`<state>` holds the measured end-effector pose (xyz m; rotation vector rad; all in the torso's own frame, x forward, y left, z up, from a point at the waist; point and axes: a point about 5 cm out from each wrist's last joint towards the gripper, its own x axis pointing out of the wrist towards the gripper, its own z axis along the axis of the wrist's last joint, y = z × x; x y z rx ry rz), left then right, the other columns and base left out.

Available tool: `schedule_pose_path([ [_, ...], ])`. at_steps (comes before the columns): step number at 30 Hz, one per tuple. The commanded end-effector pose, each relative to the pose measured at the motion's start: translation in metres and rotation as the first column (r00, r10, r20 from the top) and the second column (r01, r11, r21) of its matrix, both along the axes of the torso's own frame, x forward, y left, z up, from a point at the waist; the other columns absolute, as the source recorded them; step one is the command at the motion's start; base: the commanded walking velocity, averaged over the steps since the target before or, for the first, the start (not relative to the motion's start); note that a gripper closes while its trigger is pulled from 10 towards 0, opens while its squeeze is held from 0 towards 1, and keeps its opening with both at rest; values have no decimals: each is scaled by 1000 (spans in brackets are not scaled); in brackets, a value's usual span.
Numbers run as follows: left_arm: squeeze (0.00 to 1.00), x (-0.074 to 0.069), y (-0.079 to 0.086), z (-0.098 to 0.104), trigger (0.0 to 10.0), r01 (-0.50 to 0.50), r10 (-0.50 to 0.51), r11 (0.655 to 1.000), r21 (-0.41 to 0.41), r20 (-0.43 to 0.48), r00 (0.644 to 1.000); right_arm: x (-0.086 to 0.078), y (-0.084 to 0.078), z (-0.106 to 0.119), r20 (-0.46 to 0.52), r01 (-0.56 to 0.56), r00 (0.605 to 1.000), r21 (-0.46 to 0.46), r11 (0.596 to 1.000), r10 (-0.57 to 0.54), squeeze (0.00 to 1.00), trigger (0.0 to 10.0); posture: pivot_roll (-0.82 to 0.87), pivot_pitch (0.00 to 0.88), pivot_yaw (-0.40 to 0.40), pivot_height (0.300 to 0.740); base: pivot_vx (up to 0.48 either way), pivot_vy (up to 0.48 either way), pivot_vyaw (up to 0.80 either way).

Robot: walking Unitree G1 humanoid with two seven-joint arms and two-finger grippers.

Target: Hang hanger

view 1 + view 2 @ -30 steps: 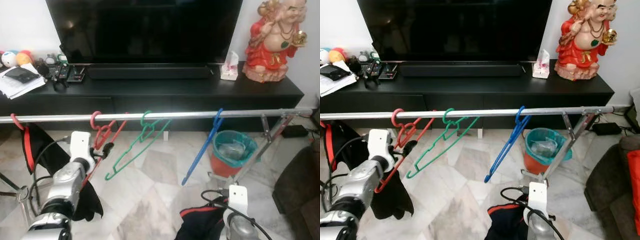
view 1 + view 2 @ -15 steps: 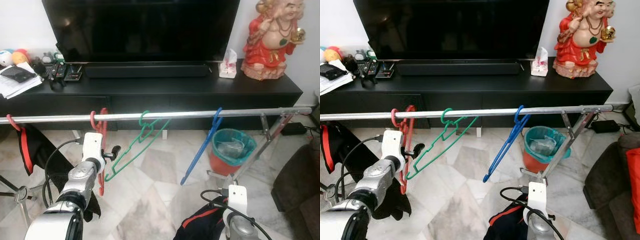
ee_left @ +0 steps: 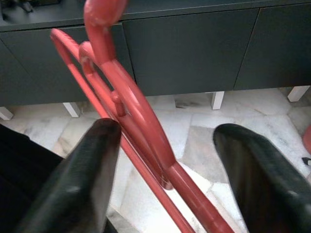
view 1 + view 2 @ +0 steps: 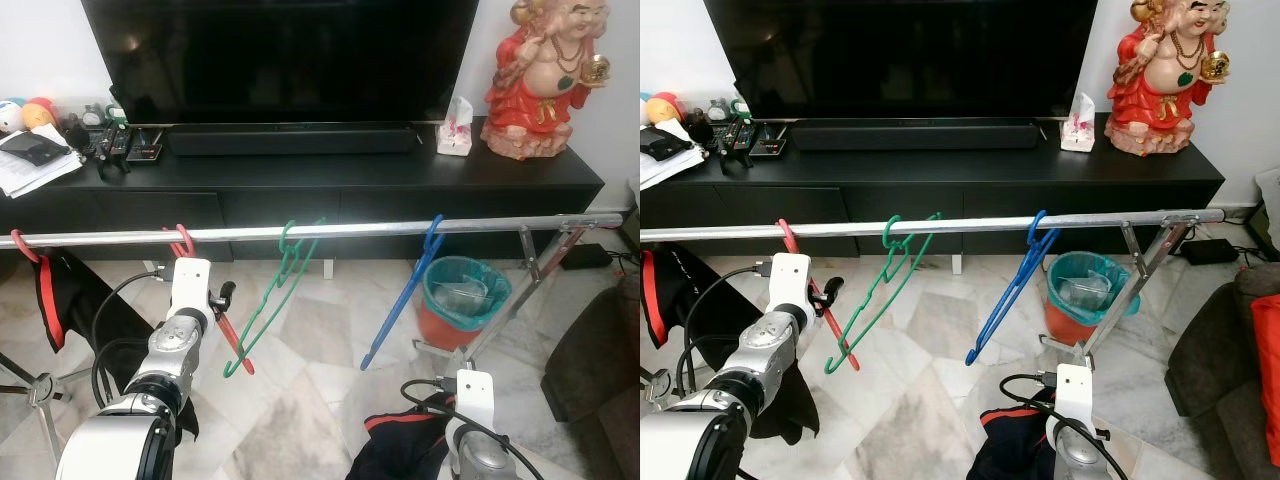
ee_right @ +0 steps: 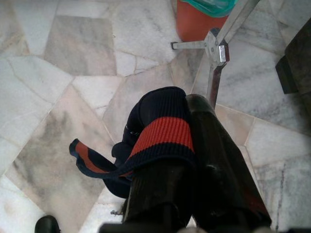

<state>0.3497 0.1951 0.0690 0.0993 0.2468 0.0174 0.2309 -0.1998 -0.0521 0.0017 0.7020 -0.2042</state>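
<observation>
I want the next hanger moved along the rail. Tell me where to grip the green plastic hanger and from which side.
Grip the green plastic hanger on its neck just below the hook, coming from the robot's side of the silver metal rail; the frame hangs tilted down-left, so the neck is steadiest.

Television (image 4: 280,55): on the long black cabinet (image 4: 400,185)
Red statue (image 4: 545,75): cabinet's right end
Tissue box (image 4: 457,135): beside the statue
Bin (image 4: 462,300): on the marble floor (image 4: 310,400)
</observation>
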Motion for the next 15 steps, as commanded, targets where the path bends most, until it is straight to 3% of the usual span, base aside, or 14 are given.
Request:
schedule_pose_path([
  [1,0,2,-3,2,0,13,-13,999,31,0,1000,6,1,4,23,-10,1000,-7,1000,10,0,10000,11,0,2,740,0,0,0],
  [15,0,1,-1,0,0,-7,7,999,50,-4,1000,6,2,4,21,-14,1000,-5,1000,14,0,10000,12,0,1,740,0,0,0],
])
